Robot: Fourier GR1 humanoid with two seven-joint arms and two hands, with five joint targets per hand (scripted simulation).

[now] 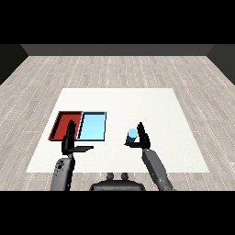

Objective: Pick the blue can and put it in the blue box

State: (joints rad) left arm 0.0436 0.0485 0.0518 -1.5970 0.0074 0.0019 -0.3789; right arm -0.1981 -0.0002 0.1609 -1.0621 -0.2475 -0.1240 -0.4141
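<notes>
Nearest, the right hand stands on edge with its fingers upright and the thumb reaching toward 9 o'clock under the can. The can sits in that gap, touching or nearly touching the palm; whether the fingers have curled round it is hard to make out, though they look straight. It is a small pale-blue cylinder, smooth, its long axis apparently upright. The left hand is spread open, thumb out to 3 o'clock, holding nothing, well apart from the can. Beyond it lie the shallow, flat-bottomed red tray and blue tray, at about 10 o'clock from the can on the matte white table.
</notes>
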